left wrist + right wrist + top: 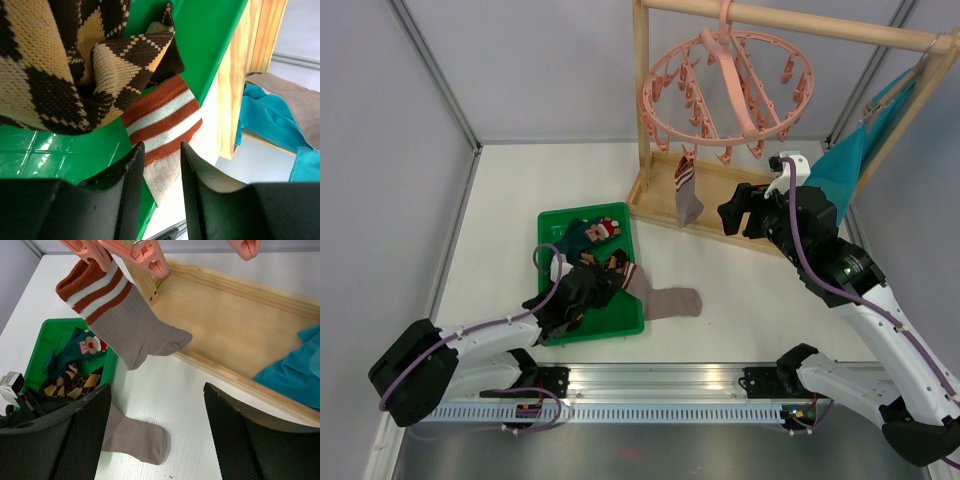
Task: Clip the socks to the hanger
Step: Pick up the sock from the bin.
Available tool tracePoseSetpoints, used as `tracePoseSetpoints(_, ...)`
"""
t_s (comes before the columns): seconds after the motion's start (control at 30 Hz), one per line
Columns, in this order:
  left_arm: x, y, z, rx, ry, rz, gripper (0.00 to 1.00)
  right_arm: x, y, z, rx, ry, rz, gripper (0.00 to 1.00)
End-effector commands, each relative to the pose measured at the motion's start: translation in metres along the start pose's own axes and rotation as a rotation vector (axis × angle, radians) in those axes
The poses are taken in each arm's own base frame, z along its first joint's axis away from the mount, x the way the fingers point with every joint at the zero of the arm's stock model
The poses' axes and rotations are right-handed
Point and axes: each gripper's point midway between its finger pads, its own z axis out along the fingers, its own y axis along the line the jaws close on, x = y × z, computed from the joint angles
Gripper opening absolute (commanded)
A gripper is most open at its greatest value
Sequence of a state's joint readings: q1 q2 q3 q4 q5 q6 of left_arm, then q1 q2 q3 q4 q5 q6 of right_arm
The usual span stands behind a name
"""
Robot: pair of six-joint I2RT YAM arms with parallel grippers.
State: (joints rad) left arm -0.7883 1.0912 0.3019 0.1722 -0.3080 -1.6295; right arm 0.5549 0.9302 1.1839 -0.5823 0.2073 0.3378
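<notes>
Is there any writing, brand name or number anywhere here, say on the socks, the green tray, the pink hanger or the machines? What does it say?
No readable words, numbers or brand marks in any view.
Dark teal sock: only a small red-and-white picture, no letters.
Green tray, pink hanger, wooden frame: no labels visible.

No readable text, labels or numbers anywhere.

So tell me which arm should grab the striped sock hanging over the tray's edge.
Left. The left gripper is at the cuff of that sock, jaws apart; the right gripper is up by the hanger.
</notes>
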Motion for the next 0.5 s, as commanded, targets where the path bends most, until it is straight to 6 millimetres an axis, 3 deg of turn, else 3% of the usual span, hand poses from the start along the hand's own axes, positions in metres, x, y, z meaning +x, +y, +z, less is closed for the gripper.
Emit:
tracePoseSetpoints(0.0,0.007,-0.014,0.001,0.052,0.033,0.032,0.41,-0.009,0.003,-0.003,-0.011,-0.038,0.013,0.80)
tracePoseSetpoints(0.17,0.012,0.000,0.002,0.012,0.053,0.000,0.43,-0.008,0.002,-0.002,-0.007,-0.038,0.011,0.81)
tracePoseSetpoints(0.27,0.010,0.012,-0.001,-0.005,0.046,-0.016,0.51,-0.008,0.002,-0.001,-0.005,-0.037,0.011,0.81)
tracePoseSetpoints(0.47,0.008,0.015,-0.003,-0.008,0.040,-0.032,0.62,-0.008,0.004,0.000,-0.011,-0.034,0.012,0.81)
